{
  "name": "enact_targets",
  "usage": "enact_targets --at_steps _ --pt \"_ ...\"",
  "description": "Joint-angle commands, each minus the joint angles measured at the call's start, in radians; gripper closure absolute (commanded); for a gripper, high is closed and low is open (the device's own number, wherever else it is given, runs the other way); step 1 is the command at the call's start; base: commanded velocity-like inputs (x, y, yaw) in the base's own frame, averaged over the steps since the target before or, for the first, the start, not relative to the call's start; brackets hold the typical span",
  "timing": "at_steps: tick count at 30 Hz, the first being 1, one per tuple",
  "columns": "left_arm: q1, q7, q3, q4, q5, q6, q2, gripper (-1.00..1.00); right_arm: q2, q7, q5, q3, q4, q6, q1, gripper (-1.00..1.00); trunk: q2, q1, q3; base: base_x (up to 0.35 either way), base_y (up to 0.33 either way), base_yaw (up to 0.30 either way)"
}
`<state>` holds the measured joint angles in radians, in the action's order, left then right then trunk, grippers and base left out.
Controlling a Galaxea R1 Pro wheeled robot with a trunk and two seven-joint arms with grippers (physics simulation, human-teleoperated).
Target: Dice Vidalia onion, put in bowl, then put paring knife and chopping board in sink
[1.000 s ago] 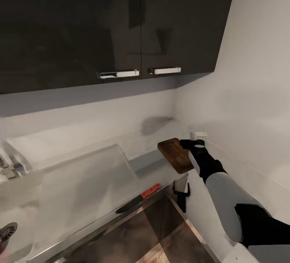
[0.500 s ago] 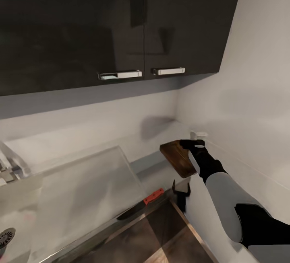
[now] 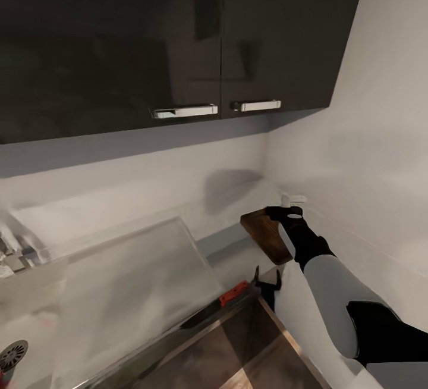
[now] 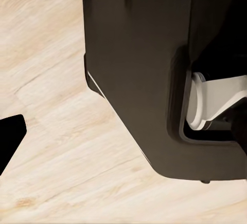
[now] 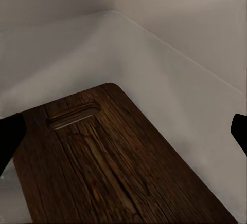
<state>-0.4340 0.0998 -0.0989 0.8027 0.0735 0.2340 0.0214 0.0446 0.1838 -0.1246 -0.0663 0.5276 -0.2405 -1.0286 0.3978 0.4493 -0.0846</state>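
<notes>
Right gripper open above chopping board, raised over countertop, paring knife below near edge.

I see no readable text, labels, brands or numbers in any view. Cabinet doors, chopping board and paring knife all look unmarked to me.
</notes>
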Motion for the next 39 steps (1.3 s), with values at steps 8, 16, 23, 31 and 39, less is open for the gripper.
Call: enact_targets --at_steps 8,16,23,31,39 --pt "0.0 0.008 -0.004 -0.012 0.008 0.004 0.0 -1.0 0.001 -0.001 -0.01 -0.006 0.001 -0.006 -0.001 -1.0 0.002 0.001 -0.002 0.007 0.046 0.0" --pt "0.0 0.007 -0.004 -0.019 0.008 0.002 0.004 -1.0 0.001 -0.001 -0.012 -0.006 0.0 -0.006 -0.001 -1.0 0.002 0.001 -0.002 0.245 0.061 0.0" --pt "0.0 0.006 -0.005 -0.029 0.008 0.002 0.007 -1.0 0.001 -0.001 -0.012 -0.006 0.0 -0.005 -0.001 -1.0 0.002 0.001 -0.002 0.184 0.033 0.0" --pt "0.0 0.006 -0.005 -0.037 0.008 0.002 0.008 -1.0 0.001 -0.001 -0.012 -0.006 0.0 -0.005 -0.001 -1.0 0.002 0.001 -0.002 0.017 0.002 0.0" --pt "0.0 0.006 -0.005 -0.043 0.008 0.002 0.008 -1.0 0.001 -0.001 -0.012 -0.006 0.0 -0.005 -0.001 -1.0 0.002 0.001 -0.002 0.001 -0.02 0.0"
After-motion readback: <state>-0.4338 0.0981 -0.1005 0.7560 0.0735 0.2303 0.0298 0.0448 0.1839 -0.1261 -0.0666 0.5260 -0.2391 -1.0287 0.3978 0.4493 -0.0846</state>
